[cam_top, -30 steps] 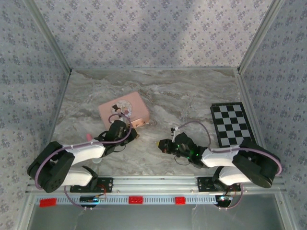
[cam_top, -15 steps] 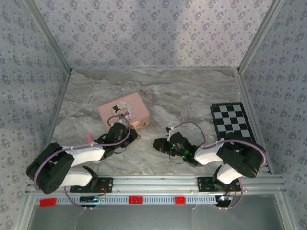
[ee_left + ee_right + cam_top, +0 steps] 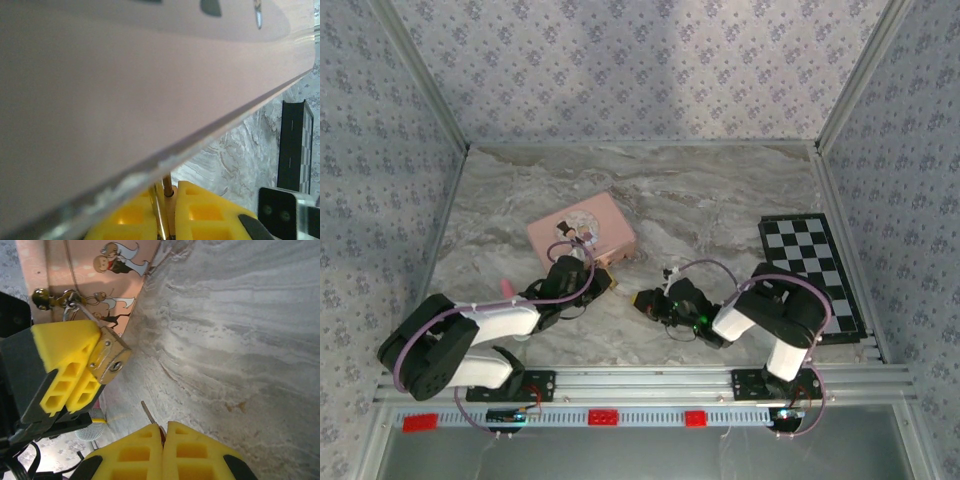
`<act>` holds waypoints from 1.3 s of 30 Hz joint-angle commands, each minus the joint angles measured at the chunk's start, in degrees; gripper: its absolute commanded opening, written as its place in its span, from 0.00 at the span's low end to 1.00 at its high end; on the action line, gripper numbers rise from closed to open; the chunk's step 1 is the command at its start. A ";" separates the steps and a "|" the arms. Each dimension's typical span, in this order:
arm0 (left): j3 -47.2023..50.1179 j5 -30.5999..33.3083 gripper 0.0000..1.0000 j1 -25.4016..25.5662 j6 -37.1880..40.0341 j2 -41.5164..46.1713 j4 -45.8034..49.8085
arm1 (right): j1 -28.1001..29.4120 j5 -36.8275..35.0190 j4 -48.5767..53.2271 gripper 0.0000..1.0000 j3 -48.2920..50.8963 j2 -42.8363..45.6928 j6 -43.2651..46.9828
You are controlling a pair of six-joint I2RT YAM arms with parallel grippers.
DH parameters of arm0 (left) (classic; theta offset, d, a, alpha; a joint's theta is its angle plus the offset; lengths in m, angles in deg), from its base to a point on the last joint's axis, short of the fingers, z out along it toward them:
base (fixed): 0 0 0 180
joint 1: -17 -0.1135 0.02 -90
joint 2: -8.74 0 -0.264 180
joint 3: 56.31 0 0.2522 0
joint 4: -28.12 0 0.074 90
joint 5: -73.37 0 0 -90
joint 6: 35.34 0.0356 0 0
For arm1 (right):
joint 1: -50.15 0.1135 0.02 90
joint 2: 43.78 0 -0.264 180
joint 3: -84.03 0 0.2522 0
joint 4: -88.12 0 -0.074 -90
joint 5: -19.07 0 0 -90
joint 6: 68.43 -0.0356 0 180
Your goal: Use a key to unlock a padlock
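The small brass padlock (image 3: 107, 357) hangs by its thin silver shackle (image 3: 75, 307) from the brass hasp of the pink box (image 3: 582, 232). My left gripper (image 3: 603, 280) is shut on the padlock's body, and its yellow fingers (image 3: 62, 367) leave the keyhole end facing the right gripper. In the left wrist view the padlock (image 3: 170, 212) sits between the pads, right under the box's side. My right gripper (image 3: 164, 429) is shut on a thin key (image 3: 149, 415). The key's tip points at the padlock, a short gap away. From above, the right gripper (image 3: 645, 298) lies just right of the left one.
A black-and-white checkerboard (image 3: 805, 265) lies at the right side of the marble table (image 3: 720, 200). A pink stick (image 3: 506, 287) lies beside the left arm. Patterned walls close in the back and both sides.
My right gripper has slid left with the key, closing on the padlock, and its arm has folded up more steeply. The left gripper has stayed put with the padlock.
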 commanded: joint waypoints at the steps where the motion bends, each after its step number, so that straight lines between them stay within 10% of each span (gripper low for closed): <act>1: -0.25 -3.02 0.00 0.59 -1.60 -0.18 -4.89 | -0.11 0.77 -8.24 0.00 -0.22 -3.37 -3.31; 39: 0.12 -2.70 0.00 0.52 -2.94 2.20 -4.03 | -3.70 6.99 -17.26 0.00 -2.20 -8.33 -9.34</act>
